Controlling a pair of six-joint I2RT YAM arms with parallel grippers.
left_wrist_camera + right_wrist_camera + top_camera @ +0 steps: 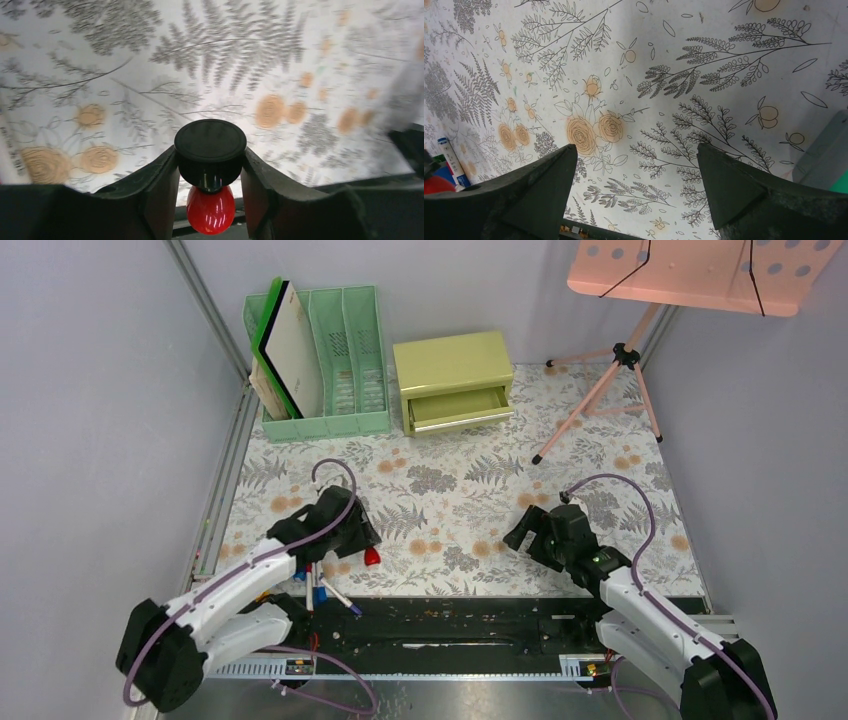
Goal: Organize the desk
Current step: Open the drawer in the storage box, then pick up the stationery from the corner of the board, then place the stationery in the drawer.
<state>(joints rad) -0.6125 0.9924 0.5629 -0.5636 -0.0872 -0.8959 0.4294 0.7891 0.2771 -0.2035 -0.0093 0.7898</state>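
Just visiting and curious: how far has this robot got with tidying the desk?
Looks done: folders stand in the green rack. In hand: the left gripper clamps a red item by its black cap; the right gripper hangs open, empty. Left: pens lie at the desk's near edge, and the drawer of the yellow-green chest is open.

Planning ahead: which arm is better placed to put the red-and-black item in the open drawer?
Left, likely: the left gripper grips the red-and-black item; the right gripper hangs open and empty.
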